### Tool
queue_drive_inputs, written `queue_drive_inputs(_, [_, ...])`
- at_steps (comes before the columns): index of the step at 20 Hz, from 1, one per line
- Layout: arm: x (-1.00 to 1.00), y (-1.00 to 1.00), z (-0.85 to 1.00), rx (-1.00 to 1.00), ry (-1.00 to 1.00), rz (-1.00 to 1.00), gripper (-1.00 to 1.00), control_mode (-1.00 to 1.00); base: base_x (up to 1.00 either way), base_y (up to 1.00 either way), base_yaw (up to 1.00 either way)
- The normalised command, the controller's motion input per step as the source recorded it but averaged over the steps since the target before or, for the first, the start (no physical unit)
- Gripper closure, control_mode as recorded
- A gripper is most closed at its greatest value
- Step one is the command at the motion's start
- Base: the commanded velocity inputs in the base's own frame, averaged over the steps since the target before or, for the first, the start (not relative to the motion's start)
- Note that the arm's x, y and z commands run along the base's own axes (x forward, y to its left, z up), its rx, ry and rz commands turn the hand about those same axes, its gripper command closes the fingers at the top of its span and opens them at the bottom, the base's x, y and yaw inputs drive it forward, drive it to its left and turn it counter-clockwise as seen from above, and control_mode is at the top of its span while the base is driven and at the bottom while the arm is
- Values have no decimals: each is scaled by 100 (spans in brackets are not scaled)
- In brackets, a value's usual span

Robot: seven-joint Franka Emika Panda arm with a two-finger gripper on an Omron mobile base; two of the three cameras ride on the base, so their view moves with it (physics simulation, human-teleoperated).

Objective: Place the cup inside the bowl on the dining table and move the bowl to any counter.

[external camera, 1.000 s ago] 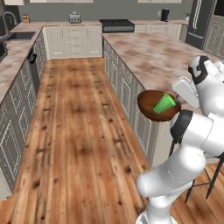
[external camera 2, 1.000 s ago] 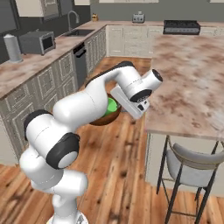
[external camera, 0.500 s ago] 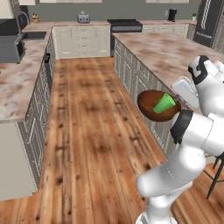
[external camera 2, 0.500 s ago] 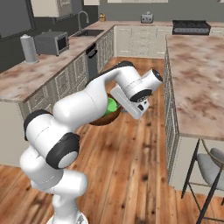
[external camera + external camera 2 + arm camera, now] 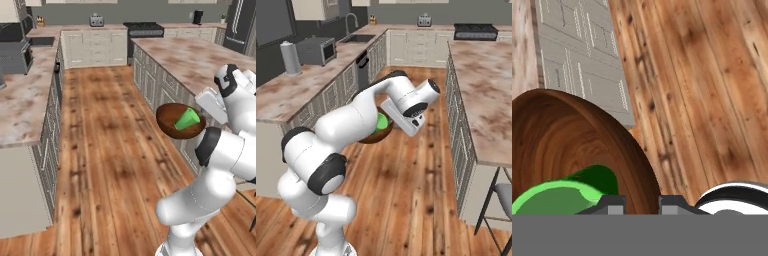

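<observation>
1. Pinches with the gripper (image 5: 643, 202) the rim of the bowl (image 5: 567, 140), one fingertip inside the wall and one outside, at 6 o'clock in the hand view.
2. Carries the cup (image 5: 552, 197) lying tilted inside that bowl, at 7 o'clock in the hand view; over plank floor, touching no surface.
3. Holds bowl (image 5: 167, 117) and cup (image 5: 187, 120) at 3 o'clock in the left base view, in the same spot against the arm as a moment ago.
4. Shows a shifted room in both base views: points to the base driving, not to things moving.
5. Brings the counter (image 5: 22, 105) up large at 9 o'clock in the left base view; leaves the dining table (image 5: 200, 57) at 1 o'clock.
6. Means, by judgement: cup-in-bowl done, transport under way, set-down on the counter (image 5: 301, 90) not yet done.
</observation>
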Motion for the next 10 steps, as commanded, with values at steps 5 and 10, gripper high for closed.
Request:
queue_drive_inputs(5, [0, 0, 0, 0, 0, 0, 100, 100, 73, 18, -2])
queue_drive_inputs(10, [0, 0, 0, 0, 0, 0, 100, 100, 75, 21, -2])
